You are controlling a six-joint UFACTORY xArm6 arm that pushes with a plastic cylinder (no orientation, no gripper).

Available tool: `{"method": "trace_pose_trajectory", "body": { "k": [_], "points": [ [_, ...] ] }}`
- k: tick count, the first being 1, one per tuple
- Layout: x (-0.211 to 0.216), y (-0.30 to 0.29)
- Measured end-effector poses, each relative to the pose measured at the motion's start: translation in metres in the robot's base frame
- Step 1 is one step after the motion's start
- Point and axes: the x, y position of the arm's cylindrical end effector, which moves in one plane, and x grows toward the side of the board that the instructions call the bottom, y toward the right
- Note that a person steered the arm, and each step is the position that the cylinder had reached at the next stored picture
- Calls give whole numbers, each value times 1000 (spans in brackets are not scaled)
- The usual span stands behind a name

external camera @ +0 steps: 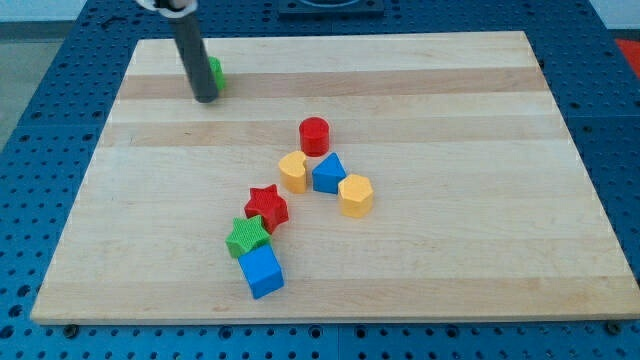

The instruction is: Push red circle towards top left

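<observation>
A pale wooden board (420,270) is shown lying on a blue perforated table (40,120), with eight small coloured blocks counted on it. Two are red: a red circle (314,135), set just above the middle of the frame, and a red star (267,206), lower and to the left. Two are yellow: a yellow heart (292,171) directly below and left of the red circle, and a yellow hexagon (355,195) to the lower right. Two are blue: a blue triangle (328,174), wedged between the two yellow blocks, and a blue cube (261,271), the lowest block in the frame. Two are green: a green star (246,237), placed between the red star and the blue cube, and a green block (215,73) in the upper left of the frame, whose shape is mostly hidden. One dark rod is seen coming down in the upper left; my tip (204,97) is set on the board just beside that green block, and whether they touch cannot be told. Nothing is held by it, and it is well apart from the red circle.
</observation>
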Motion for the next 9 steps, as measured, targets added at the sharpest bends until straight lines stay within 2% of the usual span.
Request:
{"method": "trace_pose_trajectory", "body": {
  "k": [2,3,5,7,9],
  "points": [
    [11,178],
    [44,203],
    [66,149],
    [94,142],
    [103,106]
  ]
}}
